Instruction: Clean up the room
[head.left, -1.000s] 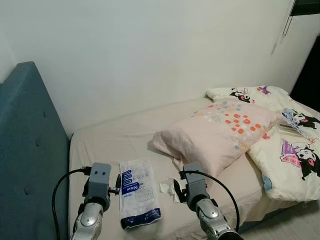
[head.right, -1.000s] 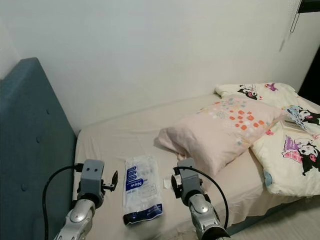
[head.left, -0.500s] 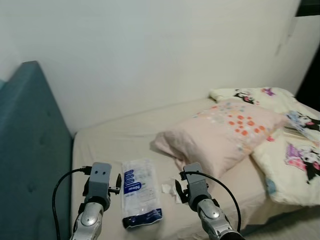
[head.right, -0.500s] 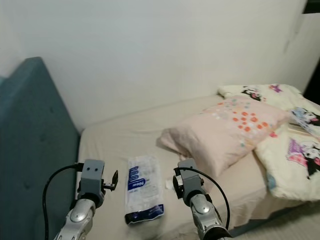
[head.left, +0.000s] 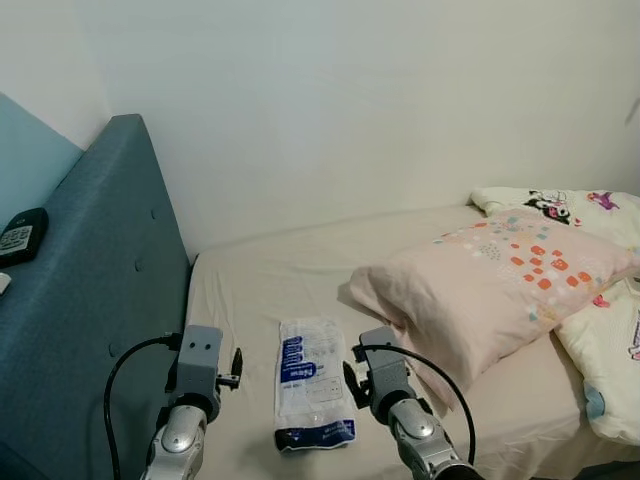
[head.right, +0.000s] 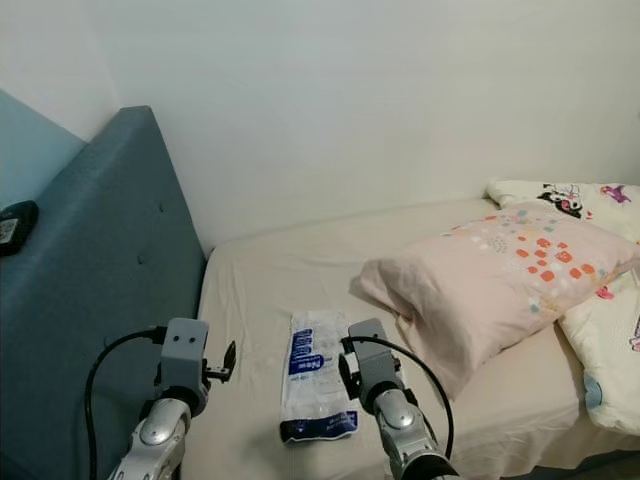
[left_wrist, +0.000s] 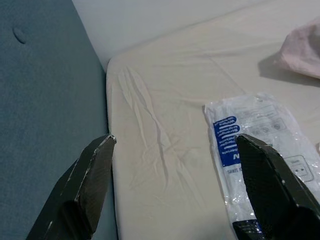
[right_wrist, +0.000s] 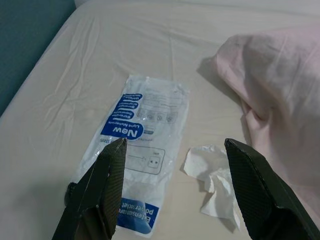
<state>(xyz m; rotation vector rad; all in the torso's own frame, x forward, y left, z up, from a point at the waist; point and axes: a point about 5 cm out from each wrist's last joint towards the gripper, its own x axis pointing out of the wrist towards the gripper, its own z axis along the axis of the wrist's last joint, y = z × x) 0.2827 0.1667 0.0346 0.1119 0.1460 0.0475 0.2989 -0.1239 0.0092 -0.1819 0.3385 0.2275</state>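
Note:
A clear plastic package (head.left: 315, 394) with blue print lies flat on the cream bed sheet (head.left: 260, 290), between my two raised arms. A crumpled white tissue (right_wrist: 212, 174) rests on the sheet beside it, close to the pink pillow (head.left: 495, 290). My left gripper (left_wrist: 175, 192) hovers open over the sheet near the blue headboard (head.left: 90, 300), with the package (left_wrist: 255, 145) by one finger. My right gripper (right_wrist: 177, 195) is open too, above the gap between the package (right_wrist: 135, 165) and the tissue. Neither holds anything.
A dark remote (head.left: 20, 236) lies on the ledge on top of the headboard. A cartoon-print duvet (head.left: 612, 345) and a pillow (head.left: 560, 205) fill the bed's right end. A white wall (head.left: 350, 110) runs behind the bed.
The camera has turned left, so the bed and pillow sit further right and the headboard top with the remote has come into view. Both arms keep their pose.

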